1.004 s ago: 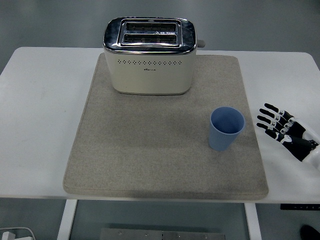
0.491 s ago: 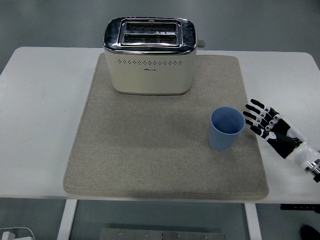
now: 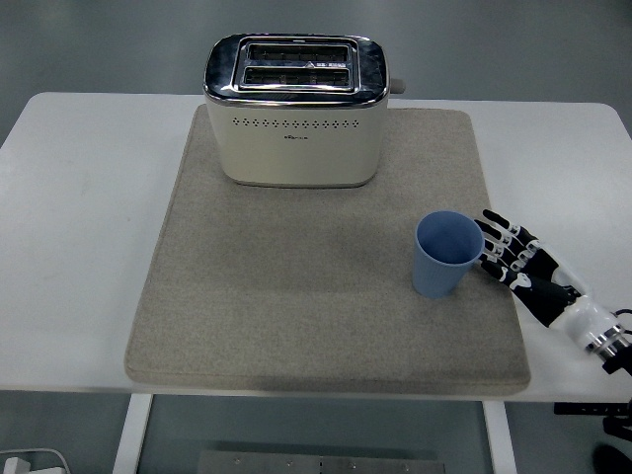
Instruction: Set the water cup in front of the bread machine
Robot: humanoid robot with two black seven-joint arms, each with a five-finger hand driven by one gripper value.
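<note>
Head view: the blue water cup stands upright on the grey mat, right of centre, well apart from the cream bread machine at the mat's far edge. My right robot hand lies just beside the cup's right side, fingers extended and spread, gripping nothing. The white counter carries the mat.

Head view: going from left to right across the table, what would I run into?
Bare white table → grey felt mat → cream and chrome toaster → blue plastic cup → robot's black right hand, fingers spread beside the cup.
</note>
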